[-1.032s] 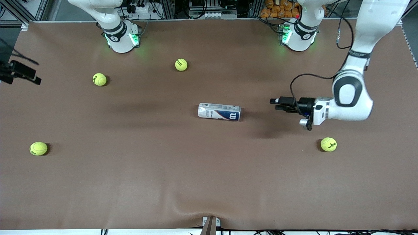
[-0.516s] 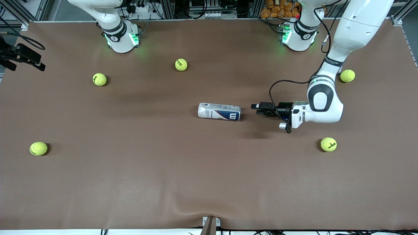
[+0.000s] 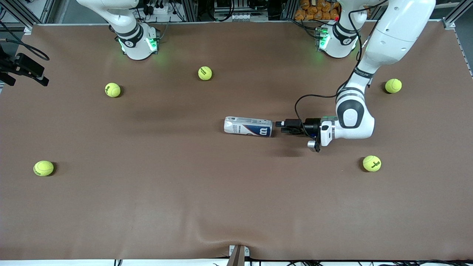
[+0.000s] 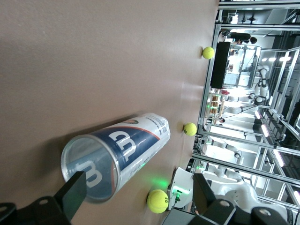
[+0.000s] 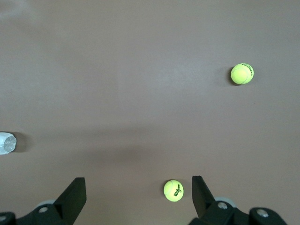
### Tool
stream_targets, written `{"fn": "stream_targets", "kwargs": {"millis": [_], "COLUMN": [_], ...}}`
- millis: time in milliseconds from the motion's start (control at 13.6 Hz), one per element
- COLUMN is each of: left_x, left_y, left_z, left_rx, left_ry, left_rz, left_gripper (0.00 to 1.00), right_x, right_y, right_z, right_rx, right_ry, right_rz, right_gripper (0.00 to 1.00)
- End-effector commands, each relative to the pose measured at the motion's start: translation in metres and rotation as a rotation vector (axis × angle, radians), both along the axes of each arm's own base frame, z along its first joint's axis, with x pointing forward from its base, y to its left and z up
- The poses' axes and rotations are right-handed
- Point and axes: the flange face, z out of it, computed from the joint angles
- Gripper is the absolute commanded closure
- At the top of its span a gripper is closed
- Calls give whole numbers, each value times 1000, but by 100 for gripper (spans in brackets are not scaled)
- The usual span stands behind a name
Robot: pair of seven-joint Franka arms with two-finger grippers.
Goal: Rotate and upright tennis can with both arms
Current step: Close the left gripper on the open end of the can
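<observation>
Five tennis balls (image 3: 204, 73) dot the brown table (image 3: 236, 207). Near its middle the tennis can (image 3: 248, 126) lies on its side. Just beside its navy end, toward the left arm's end, the left gripper (image 3: 279, 126) points at it, fingers apart. High over the right arm's end, the right gripper (image 5: 139, 197) waits, fingers spread.

the white jointed left arm (image 3: 384, 40) reaches down from its green-lit base, elbow high, forearm bent low so the wrist lies level above the table. its black two-finger left gripper (image 3: 279, 126) points sideways toward the right arm's end, fingers (image 4: 70, 197) spread wide, holding nothing. the white right arm (image 3: 122, 18) waits, raised; its black right gripper (image 5: 138, 199) faces straight down, fingers apart and empty.
</observation>
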Motion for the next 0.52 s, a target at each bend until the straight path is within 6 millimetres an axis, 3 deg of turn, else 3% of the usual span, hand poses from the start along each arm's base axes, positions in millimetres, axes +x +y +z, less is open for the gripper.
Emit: {"fn": "stream_targets", "kwargs": {"millis": [0, 442], "left_x": [2, -6], "left_y": [-19, -35], "left_z": [-4, -13], "left_rx": [-14, -6], "left_ry": [-15, -14], "left_rz": [27, 37], "left_gripper": [0, 0], "right_x": [3, 12], "right_y": [4, 32], "right_z": [3, 6], "right_rx": [4, -5], "right_ry": [-15, -28], "right_rz": [-9, 47], "right_gripper": [0, 0]}}
